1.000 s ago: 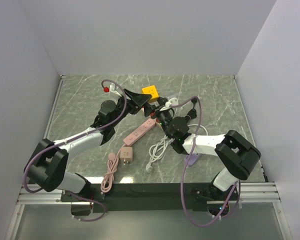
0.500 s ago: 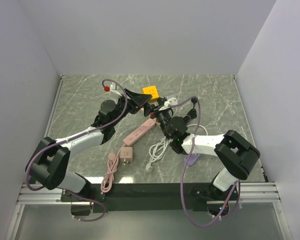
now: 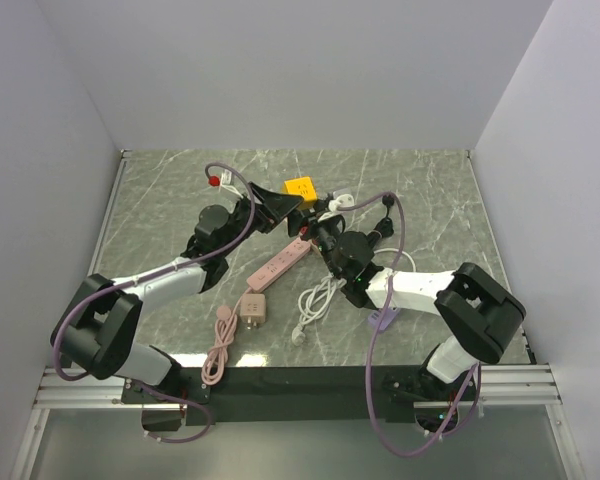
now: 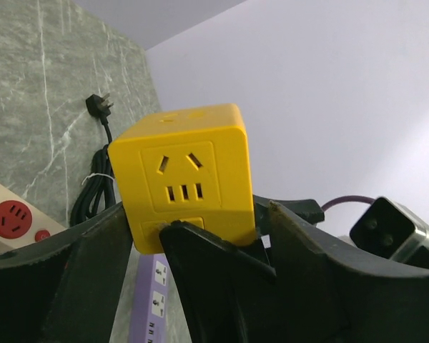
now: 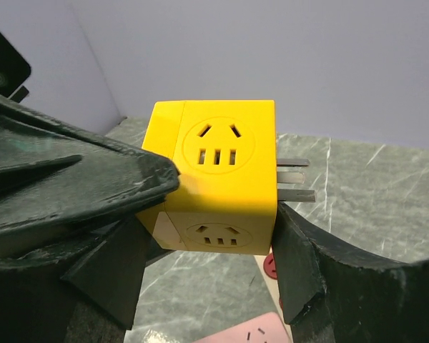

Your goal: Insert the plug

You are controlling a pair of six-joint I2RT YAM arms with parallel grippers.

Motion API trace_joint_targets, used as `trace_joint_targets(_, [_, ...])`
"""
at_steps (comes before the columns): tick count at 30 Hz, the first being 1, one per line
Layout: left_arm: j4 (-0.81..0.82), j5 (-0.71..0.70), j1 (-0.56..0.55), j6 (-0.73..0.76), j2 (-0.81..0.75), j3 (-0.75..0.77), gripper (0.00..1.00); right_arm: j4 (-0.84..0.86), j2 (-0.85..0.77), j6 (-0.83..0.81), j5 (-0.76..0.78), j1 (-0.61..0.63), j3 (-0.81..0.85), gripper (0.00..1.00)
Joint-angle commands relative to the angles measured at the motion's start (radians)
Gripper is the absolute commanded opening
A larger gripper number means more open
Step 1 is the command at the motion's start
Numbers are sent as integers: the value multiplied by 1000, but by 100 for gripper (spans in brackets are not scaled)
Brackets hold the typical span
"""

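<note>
- While the left gripper (image 3: pixel 285 199) is opening its fingers (image 4: pixel 93 250) around the plug (image 4: pixel 182 175), the cube hangs in the air above the far end of the pink power strip (image 3: pixel 280 264).
- From the other side the right gripper (image 3: pixel 318 212) has come in. Its fingers (image 5: pixel 307 250) sit against both flanks of the same cube and hold it.
- The cube's prongs (image 5: pixel 294 179) jut out sideways over the right gripper's finger, not down toward any socket.
- My reading is that this is a mid-air regrasp or handover, before any insertion has begun.
- Next, one gripper needs a firm hold that leaves the prongs free. The cube must then be turned so the prongs face down, carried over a socket and lined up squarely before pushing.
- A purple strip (image 3: pixel 383 320) lies well to the right of the pink strip, partly under the right arm. I cannot say which strip is meant.
- A loose white cable (image 3: pixel 317 298) curls just right of the pink strip's near end.
- Everything rests on a grey-green marbled table (image 3: pixel 430 200), boxed in by plain pale walls (image 3: pixel 300 70) on three sides.
</note>
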Motion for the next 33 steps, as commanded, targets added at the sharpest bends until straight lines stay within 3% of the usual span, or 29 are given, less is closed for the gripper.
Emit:
trace_joint_targets(1, [114, 104, -12, 23, -39, -38, 79, 9, -20, 42, 67, -29, 12, 0])
trace_joint_targets(5, [103, 89, -12, 38, -51, -81, 87, 1, -8, 59, 66, -34, 9, 0])
trace_joint_targets(12, [68, 32, -12, 72, -70, -150, 92, 0, 23, 119, 89, -35, -28, 0])
trace_joint_targets(18, [31, -57, -5, 162, -135, -233, 93, -126, -52, 167, -4, -73, -25, 0])
trace_joint_targets(21, [37, -106, 28, 259, -227, -287, 94, -310, -105, 243, -219, -164, 30, 0])
trace_joint_targets(25, [100, -99, 54, 532, -336, -313, 96, -484, -163, 329, -530, -307, 87, 0])
trace_joint_targets(29, [117, 66, 61, 795, -369, -278, 96, -594, -184, 387, -807, -396, 145, 0])
trace_joint_targets(33, [103, 308, 61, 996, -352, -237, 96, -499, -174, 588, -1058, -469, 119, 0])
